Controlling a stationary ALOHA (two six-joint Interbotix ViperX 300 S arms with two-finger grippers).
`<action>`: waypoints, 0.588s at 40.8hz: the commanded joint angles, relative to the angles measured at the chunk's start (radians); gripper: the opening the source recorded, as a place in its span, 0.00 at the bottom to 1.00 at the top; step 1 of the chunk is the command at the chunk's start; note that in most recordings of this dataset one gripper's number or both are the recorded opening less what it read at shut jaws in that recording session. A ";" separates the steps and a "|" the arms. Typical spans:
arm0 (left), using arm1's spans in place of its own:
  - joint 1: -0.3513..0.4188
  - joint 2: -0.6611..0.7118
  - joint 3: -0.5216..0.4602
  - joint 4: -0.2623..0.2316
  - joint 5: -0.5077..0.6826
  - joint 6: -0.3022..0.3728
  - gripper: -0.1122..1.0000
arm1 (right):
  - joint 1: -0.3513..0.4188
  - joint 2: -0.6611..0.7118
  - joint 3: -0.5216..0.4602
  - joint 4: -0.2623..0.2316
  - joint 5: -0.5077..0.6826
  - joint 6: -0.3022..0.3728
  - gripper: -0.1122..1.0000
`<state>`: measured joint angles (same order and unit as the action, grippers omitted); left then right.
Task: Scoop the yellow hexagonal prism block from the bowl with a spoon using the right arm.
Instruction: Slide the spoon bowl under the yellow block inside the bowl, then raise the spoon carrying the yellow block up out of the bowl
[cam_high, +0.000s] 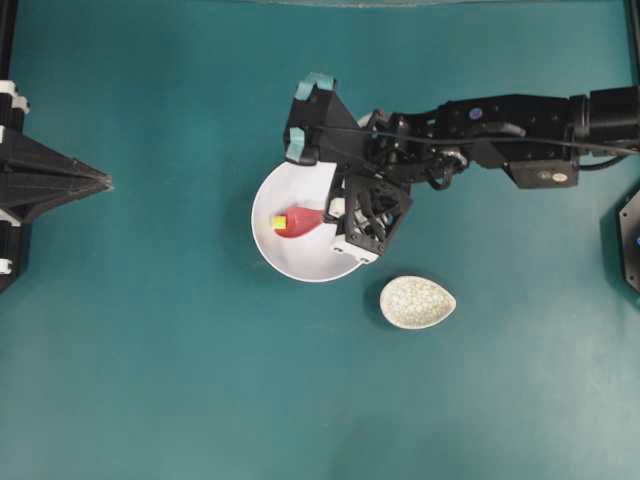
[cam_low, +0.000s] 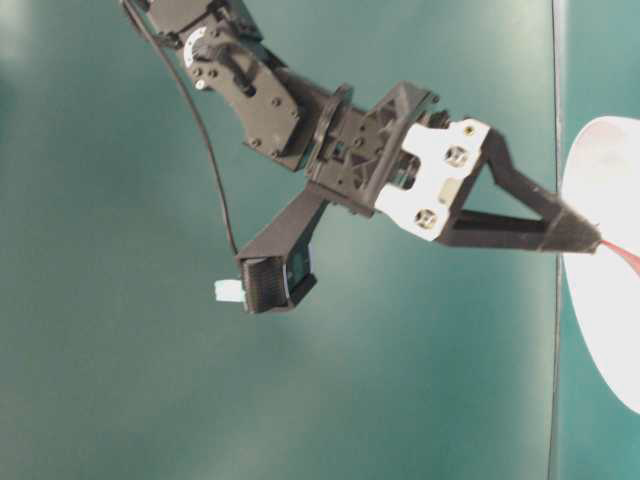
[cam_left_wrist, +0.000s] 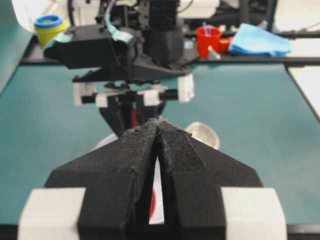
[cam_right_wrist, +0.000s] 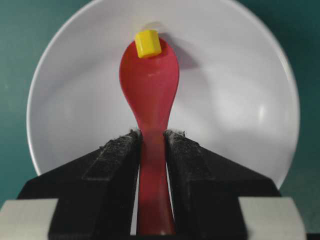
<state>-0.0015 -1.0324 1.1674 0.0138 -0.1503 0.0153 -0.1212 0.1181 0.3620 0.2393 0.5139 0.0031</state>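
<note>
Right arm, spoon in bowl: block sat on the scoop's far lip, not yet seated.

The right gripper (cam_right_wrist: 151, 145) had its jaws clamped on the handle of the spoon (cam_right_wrist: 150, 85); the left gripper (cam_left_wrist: 159, 131) was shut and empty, well apart. The yellow hexagonal prism block (cam_right_wrist: 148, 43) perched at the scoop tip, inside the bowl (cam_right_wrist: 240, 100) near its far wall. Risk, as judged: a tilt or quick lift could roll it off the glossy lip. Block looked tiny, bright yellow, faceted; spoon red-pink. A spoon rest (cam_high: 417, 302) lay near the bowl.
</note>
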 joint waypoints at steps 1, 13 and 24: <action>0.002 0.003 -0.031 0.003 -0.008 -0.002 0.10 | 0.011 -0.049 0.014 0.003 -0.029 0.005 0.33; 0.002 0.003 -0.032 0.003 -0.009 -0.002 0.10 | 0.020 -0.124 0.138 0.003 -0.183 0.035 0.33; 0.002 0.003 -0.032 0.003 -0.011 -0.003 0.10 | 0.023 -0.198 0.249 0.005 -0.295 0.046 0.33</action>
<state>-0.0015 -1.0354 1.1658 0.0153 -0.1503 0.0153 -0.1028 -0.0291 0.5967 0.2408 0.2592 0.0491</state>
